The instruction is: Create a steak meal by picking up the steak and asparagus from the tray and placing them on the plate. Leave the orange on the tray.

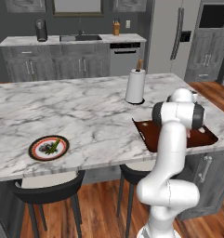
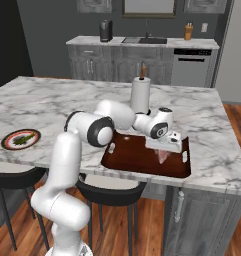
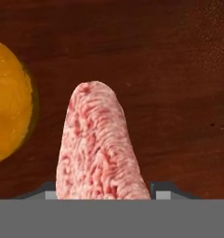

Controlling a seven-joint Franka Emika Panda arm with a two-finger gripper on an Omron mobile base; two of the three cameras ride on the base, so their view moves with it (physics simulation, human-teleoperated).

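Note:
My gripper (image 2: 164, 150) hangs over the dark reddish-brown tray (image 2: 132, 159) and is shut on the steak (image 3: 97, 148), a pinkish-red slab that points down from between the fingertips (image 3: 163, 188). From the right base view the steak (image 2: 163, 156) dangles just above the tray floor. The orange (image 3: 6, 102) lies on the tray right beside the steak. Far to the left on the counter, the round plate (image 1: 38, 144) holds the green asparagus (image 1: 52, 147); the plate (image 2: 11, 135) and asparagus (image 2: 23, 140) also appear in the right base view. My arm hides part of the tray (image 1: 148, 132).
A paper towel roll (image 1: 135, 86) stands upright just behind the tray. Wide marble counter (image 1: 95, 116) lies between tray and plate. Dark stools (image 1: 48, 190) sit under the counter's front edge.

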